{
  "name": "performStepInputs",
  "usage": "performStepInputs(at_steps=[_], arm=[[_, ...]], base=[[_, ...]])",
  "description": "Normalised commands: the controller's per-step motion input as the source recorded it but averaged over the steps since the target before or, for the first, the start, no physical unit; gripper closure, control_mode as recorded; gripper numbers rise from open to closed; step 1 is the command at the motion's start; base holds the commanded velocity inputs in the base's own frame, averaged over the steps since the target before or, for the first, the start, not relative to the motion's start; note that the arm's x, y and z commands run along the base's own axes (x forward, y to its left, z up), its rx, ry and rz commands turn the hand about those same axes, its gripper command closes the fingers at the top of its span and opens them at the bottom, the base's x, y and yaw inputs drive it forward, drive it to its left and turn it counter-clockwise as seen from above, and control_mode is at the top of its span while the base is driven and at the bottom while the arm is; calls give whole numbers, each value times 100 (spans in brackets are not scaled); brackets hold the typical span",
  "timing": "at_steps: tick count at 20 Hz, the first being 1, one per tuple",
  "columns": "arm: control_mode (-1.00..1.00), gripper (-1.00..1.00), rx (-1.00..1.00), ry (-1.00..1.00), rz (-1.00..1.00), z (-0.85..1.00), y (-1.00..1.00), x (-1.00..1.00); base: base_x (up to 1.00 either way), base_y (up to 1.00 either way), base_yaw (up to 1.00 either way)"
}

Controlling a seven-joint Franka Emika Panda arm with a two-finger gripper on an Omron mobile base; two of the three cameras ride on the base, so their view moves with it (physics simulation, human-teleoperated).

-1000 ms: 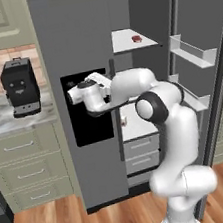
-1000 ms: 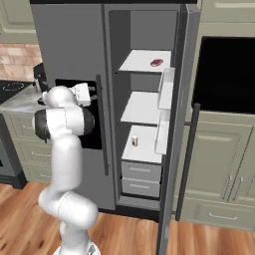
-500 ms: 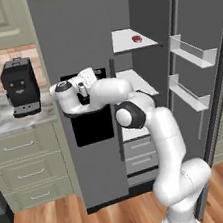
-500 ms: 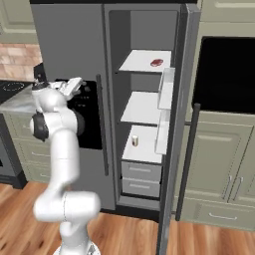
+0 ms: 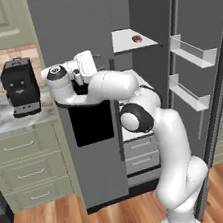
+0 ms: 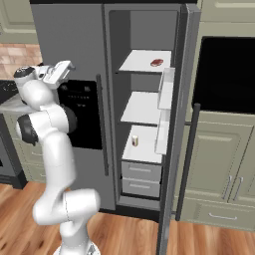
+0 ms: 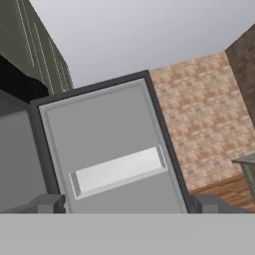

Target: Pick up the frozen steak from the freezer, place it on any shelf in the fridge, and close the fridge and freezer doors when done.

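Steak duty looks mostly finished: the frozen steak [image 5: 136, 39] lies on the topmost shelf [image 5: 123, 42] of the fridge, toward the right of that white panel, with nothing touching it. The freezer door [image 5: 71, 33], the one carrying the black dispenser panel [image 5: 91, 121], appears fully shut, so judging by how things lie, the only step left is to swing the fridge door [image 5: 207, 94] closed; it stands wide open with its pale inner bins facing out. The claw [image 5: 87, 62] is up in front of the closed freezer door, just above the dispenser panel, well apart from the steak and the open door. In the hand view its two tips sit far apart at the bottom corners with nothing between them, so it is wide and empty (the camera there looks at a grey door face with one pale bin). Compared with a second ago, the arm has swung the hand further left and higher across the freezer door, toward the coffee machine [image 5: 21, 86] on the desk [image 5: 3, 119]; the steak and both doors have not shifted.
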Motion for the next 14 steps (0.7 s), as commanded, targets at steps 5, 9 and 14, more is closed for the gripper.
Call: performStepInputs(at_steps=[5, 9, 14], arm=[[-100, -100, 10, -7, 15, 12, -26, -100], [-100, -100, 11, -2, 14, 0, -23, -100], [-100, -100, 9, -1, 16, 10, -26, -100]], base=[[0, 0, 0], [0, 0, 0], [0, 0, 0]])
